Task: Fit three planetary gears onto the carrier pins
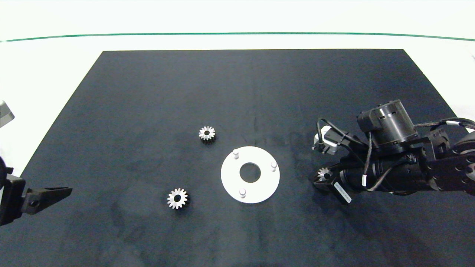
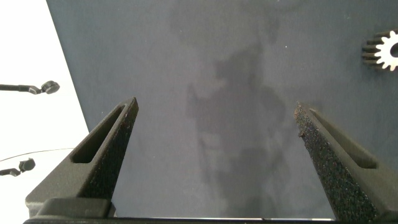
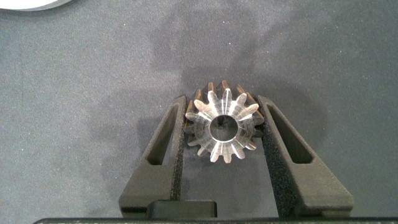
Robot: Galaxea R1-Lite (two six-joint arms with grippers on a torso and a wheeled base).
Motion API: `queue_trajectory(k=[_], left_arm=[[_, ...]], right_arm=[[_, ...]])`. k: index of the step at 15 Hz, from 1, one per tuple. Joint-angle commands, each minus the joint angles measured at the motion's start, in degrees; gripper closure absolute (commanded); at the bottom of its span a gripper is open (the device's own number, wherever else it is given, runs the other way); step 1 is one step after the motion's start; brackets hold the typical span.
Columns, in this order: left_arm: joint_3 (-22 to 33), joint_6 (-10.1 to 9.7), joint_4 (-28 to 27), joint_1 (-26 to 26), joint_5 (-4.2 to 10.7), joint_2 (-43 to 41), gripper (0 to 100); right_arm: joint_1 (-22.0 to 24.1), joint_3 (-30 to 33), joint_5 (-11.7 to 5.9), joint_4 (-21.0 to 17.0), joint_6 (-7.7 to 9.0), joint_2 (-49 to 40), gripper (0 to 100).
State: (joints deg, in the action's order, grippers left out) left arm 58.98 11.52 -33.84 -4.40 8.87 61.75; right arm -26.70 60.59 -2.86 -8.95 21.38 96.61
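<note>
A flat white disc lies mid-mat with three bare carrier pins: one at its far left, one at its right, one at its near side. Two planetary gears lie loose on the mat, one beyond the disc to the left and one nearer, left of it; the latter also shows in the left wrist view. Right of the disc, my right gripper is shut on a third gear, pinched between both pads. My left gripper stands open at the mat's left edge, holding nothing.
A black mat covers the white table. A green line runs across the table's far side. The right arm's dark body and cables take up the mat's right side.
</note>
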Motion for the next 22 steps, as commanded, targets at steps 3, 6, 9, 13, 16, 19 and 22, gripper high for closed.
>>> queue_trajectory(k=[3,6,9,13,16,19,22], left_arm=[[-0.1,0.17,-0.2,0.0,0.09,0.0,0],[-0.3,0.17,-0.2,-1.0,0.09,0.0,0],[-0.4,0.17,-0.2,-1.2,0.09,0.0,0],[-0.4,0.17,-0.2,-1.1,0.09,0.0,0],[-0.4,0.17,-0.2,-1.1,0.18,-0.3,0],[-0.4,0.17,-0.2,-1.2,0.09,-0.6,0],[-0.4,0.17,-0.3,-1.8,0.18,-0.7,0]], right_arm=[[-0.6,3.4,-0.48,-0.4,-0.11,-3.4,75],[-4.2,9.7,-1.88,-5.5,-0.29,-3.2,81],[-9.4,15.5,-4.34,-6.8,-1.61,0.0,81],[-13.6,17.0,-4.78,-6.8,-2.93,3.8,81],[-14.3,17.0,-4.78,-6.7,-3.98,5.1,81],[-14.6,17.8,-4.69,-6.5,-6.27,6.7,81],[-14.4,20.1,-4.69,-6.5,-6.97,8.4,81]])
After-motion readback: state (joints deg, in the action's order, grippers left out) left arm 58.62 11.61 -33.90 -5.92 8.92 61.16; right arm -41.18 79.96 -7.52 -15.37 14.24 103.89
